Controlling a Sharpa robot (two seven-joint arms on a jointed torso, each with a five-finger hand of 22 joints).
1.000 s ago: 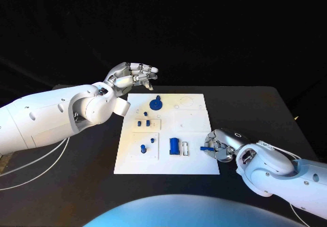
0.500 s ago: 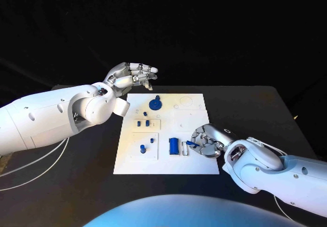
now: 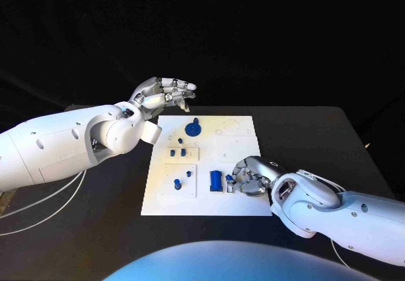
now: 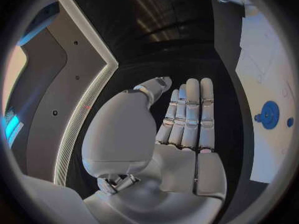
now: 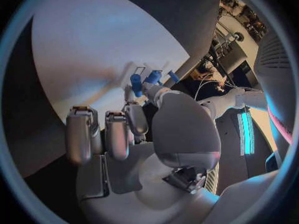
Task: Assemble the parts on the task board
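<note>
Black surface (image 3: 101,234) is carrying the white task board (image 3: 244,205) in the middle, in front of me. My left arm (image 3: 59,146) is coming in from the left side, my right arm (image 3: 354,216) from the right. My left hand (image 3: 164,92) is hanging in the air past the board's far left corner, touching nothing; in the left wrist view the fingers (image 4: 190,114) are lying nearly straight and side by side, thumb apart, nothing in them. My right hand (image 3: 251,175) is sitting low over the board's near right part, fingers curled in. In the right wrist view its thumb and a fingertip are pinching a small blue peg (image 5: 136,83), with other blue pieces close beside it at the fingertips. The hand is just beside the tall blue block (image 3: 216,179) standing in the near middle of the board; touching or not, I cannot tell. The blue round disc part (image 3: 194,127) is sitting at the far left of the board. Two short blue pegs (image 3: 177,153) are standing together at mid left, one small blue peg (image 3: 177,184) nearer me on the left.
</note>
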